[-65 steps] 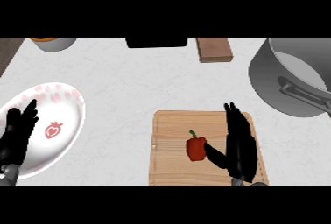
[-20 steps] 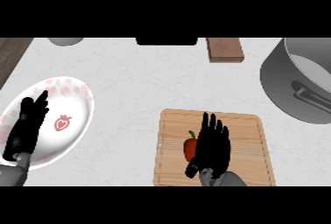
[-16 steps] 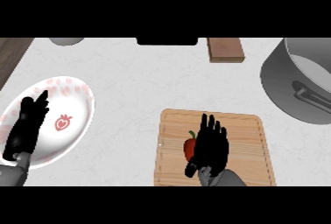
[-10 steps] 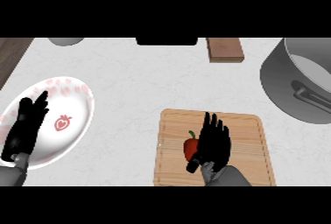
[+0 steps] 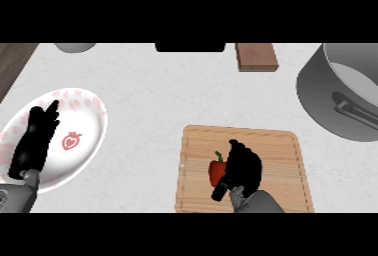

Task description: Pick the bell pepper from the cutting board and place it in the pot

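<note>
Right robot hand [image 5: 242,170] curls around the small red bell pepper [image 5: 216,171]; it should hold before lifting toward the big grey metal pot [image 5: 347,95], upper right.

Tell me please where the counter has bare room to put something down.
The widest free patch lies between the plate, the wooden block and the cutting board. A narrower strip runs between plate and board. The right side is crowded by the pot.

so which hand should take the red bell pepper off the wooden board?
Right. The right hand is already curled against the red bell pepper on the wooden cutting board; the left hand rests open over the white plate.
</note>
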`<state>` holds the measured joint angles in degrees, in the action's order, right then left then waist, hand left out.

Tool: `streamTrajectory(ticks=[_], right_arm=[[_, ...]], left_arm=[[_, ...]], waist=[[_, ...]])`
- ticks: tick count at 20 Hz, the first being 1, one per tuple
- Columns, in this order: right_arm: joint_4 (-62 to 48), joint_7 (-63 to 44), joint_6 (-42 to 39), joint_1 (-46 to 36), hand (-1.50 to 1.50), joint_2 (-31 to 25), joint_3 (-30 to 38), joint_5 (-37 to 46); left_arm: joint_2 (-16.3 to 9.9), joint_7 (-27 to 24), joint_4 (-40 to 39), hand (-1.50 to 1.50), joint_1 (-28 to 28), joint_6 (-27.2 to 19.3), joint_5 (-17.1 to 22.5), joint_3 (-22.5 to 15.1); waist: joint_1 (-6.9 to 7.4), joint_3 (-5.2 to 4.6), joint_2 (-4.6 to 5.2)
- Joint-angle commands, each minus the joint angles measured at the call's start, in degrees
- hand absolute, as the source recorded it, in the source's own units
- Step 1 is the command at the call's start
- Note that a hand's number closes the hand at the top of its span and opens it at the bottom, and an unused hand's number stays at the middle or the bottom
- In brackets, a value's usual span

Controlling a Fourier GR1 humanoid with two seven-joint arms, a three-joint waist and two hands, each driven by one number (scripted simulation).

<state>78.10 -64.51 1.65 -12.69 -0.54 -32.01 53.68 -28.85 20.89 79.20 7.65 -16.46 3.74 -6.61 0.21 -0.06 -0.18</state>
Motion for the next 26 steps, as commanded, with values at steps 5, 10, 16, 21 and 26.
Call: streamTrajectory(ticks=[5,10,16,21,26], right_arm=[[-0.58,-3.26,-0.64,-0.72,1.5,-0.24,-0.51,6.97],[-3.83,-2.02,2.84,-2.14,1.5,0.52,-1.03,13.18],[4.96,-7.23,-4.07,-2.89,1.5,0.53,-1.85,19.0],[8.18,17.15,0.96,5.64,1.5,-25.77,13.94,6.61],[6.43,30.27,3.81,8.64,1.5,-38.79,25.17,-1.64]], left_arm=[[0.16,0.83,1.61,0.0,-1.44,2.39,-1.72,2.83],[0.32,1.55,2.36,0.0,-1.88,4.71,-0.9,3.91],[2.43,0.88,3.82,0.0,-3.73,2.15,-4.24,3.37],[1.95,-0.45,1.46,0.0,-4.79,1.59,-2.46,5.97],[1.33,-0.03,1.41,0.0,-5.18,1.14,-1.93,7.46]], waist=[[-0.28,0.05,0.11],[-0.13,0.06,0.13],[-0.35,0.04,-0.02],[-4.77,0.29,-0.19],[-7.14,0.5,-0.46]])
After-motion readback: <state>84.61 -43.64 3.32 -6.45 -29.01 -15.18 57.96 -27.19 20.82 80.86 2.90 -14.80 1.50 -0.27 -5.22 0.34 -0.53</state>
